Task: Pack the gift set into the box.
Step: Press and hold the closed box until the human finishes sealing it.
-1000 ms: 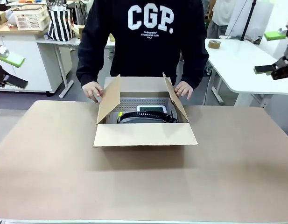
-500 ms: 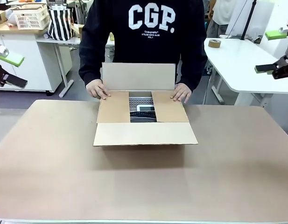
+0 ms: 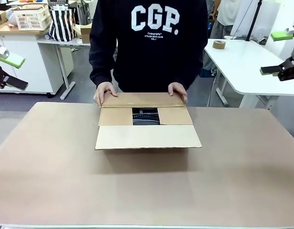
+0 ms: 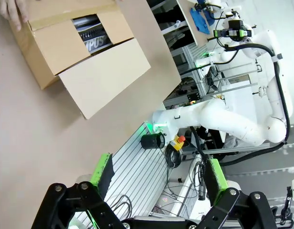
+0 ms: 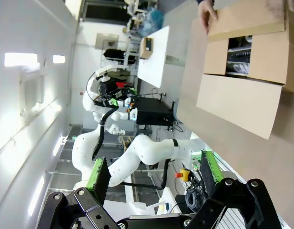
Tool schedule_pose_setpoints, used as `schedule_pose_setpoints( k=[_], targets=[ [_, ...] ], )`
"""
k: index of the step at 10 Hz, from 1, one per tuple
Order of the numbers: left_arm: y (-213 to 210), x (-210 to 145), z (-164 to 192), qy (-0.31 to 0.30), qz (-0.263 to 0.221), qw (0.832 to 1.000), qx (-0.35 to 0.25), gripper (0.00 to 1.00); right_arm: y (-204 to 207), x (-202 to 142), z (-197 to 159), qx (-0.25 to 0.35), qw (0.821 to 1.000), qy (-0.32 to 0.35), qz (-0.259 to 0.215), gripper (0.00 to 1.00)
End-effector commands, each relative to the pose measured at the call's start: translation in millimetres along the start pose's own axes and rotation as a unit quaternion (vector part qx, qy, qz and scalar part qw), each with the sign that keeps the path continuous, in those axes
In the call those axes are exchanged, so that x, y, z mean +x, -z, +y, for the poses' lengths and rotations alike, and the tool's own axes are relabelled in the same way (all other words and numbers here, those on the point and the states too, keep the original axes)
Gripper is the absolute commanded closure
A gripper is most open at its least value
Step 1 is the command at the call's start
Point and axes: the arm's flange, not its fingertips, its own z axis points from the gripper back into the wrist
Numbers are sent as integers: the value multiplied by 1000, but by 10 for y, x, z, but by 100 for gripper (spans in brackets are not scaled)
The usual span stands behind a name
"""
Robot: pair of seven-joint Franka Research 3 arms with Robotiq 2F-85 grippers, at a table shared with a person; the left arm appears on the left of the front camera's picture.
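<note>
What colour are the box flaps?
Plain brown cardboard; the box shows best in the front view.

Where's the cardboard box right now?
Front view: the box sits on the table's far middle, directly before the person, whose hands rest on its rear flap.

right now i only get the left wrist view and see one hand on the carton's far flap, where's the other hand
Observer: In the front view the person's other hand rests on the same far flap of the cardboard carton, at the corner on the robot's right.
Operator: ok and is the right gripper holding anything
Observer: No. Its own wrist view shows the right gripper open, with nothing between its green pads.
</note>
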Motion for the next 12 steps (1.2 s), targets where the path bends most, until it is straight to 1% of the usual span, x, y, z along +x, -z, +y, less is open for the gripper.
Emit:
schedule_pose_setpoints(
  k=[1,12],
  targets=[
    [19,-7,-6,-5,-9,1000,-6,0,6,-1,18,6,1000,4,-7,0],
    [19,-7,-6,-5,-9,1000,-6,0,6,-1,18,6,1000,4,-7,0]
  ],
)
